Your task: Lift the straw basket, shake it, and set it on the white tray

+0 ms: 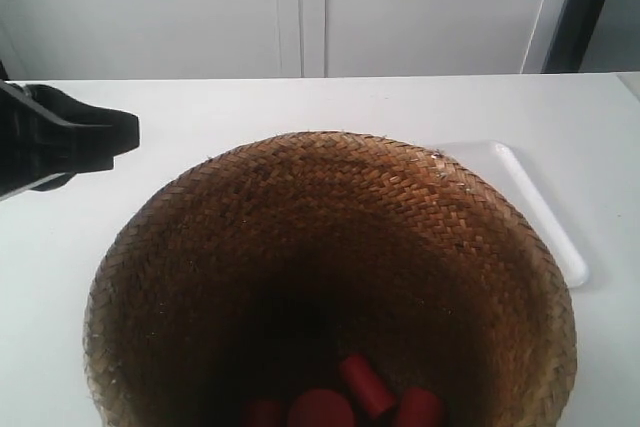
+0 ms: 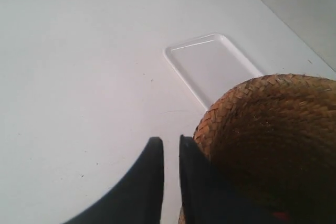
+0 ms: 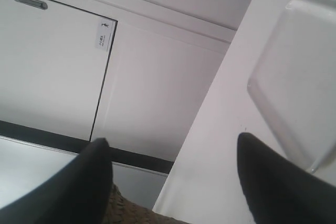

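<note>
Coarse straw, plaited tight and matt brown, makes up the straw basket point(image 1: 330, 217) in front of me; its braided rim looks rough and slightly frayed. The red cylinders point(image 1: 365, 387) inside it are smooth, with a dull sheen. The white tray point(image 2: 210, 64) looks like smooth, faintly glossy plastic. The table point(image 2: 79, 77) is matt white and lightly speckled. My left gripper point(image 2: 169, 140) and right gripper point(image 3: 171, 137) are plain matt black.
</note>
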